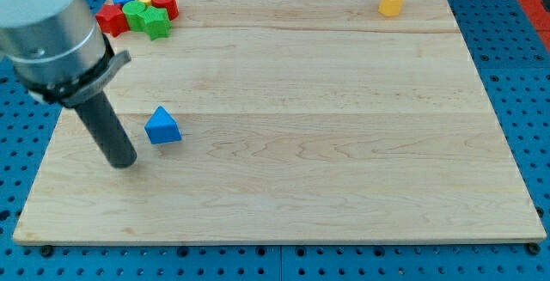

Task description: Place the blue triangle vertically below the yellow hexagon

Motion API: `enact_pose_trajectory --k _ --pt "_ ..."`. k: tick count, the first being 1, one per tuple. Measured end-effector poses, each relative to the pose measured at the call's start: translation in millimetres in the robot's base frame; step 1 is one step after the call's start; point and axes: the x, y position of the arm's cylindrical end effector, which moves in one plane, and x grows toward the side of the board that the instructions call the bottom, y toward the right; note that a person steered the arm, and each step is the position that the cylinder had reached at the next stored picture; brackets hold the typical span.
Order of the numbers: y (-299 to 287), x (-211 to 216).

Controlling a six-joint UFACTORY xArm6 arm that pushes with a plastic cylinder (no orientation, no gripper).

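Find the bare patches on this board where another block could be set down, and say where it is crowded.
Bare wood runs from the blue triangle rightward, and below the yellow hexagon to the view's bottom. My tip stands just left of the triangle. The top-left corner is crowded: the clustered red, green, blue and yellow blocks.

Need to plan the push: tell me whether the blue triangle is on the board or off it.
On the board. The blue triangle sits flat on the wooden board, toward the view's left; my tip rests just left of it, slightly lower.

two blue blocks (161,127), two yellow (392,1), two red (110,19), two green (155,22). eight blocks in all. one board (344,161).
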Motion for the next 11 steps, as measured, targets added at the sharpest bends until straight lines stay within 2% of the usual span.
enact_pose_trajectory --k 1,4,5,7,10,11 --pt "17.2 -19.3" --pt "121.3 -45.6" --pt "118.4 -55.5" --pt "35.6 -63.8" --pt "178.9 -103.7" --pt "196.3 -115.4"
